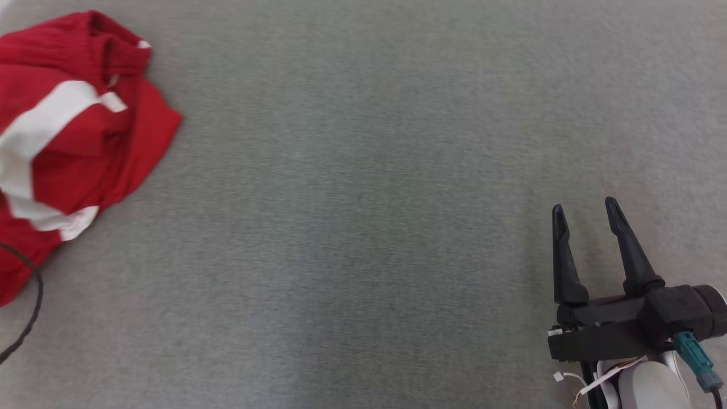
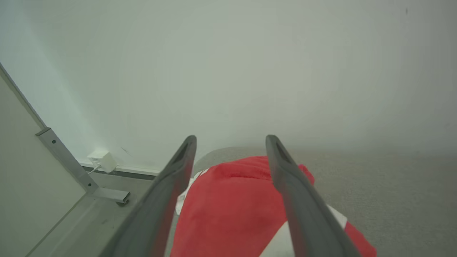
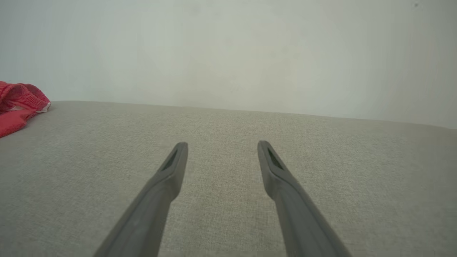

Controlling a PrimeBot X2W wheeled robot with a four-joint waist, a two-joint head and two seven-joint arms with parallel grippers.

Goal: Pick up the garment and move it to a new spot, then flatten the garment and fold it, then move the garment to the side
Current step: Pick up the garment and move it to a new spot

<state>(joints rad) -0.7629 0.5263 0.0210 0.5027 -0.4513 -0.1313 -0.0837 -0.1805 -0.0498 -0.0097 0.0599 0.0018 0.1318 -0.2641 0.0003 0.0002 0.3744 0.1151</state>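
Grey surface (image 1: 363, 227), red garment (image 1: 74, 130) — crumpled, direction unclear

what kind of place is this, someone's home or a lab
Likely a test room or lab: a plain pale wall, a grey cloth-covered surface bearing a crumpled red and white garment, and a metal frame leg beside a white plug box.

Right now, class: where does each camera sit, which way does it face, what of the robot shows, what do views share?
Head view: on the head, facing down at the grey surface; garment left, open right end effector lower right.
Left wrist view: left wrist, along the open left end effector, over the garment toward a wall.
Right wrist view: right wrist, along the right end effector, across the surface to the wall.
Shared: all show the garment.
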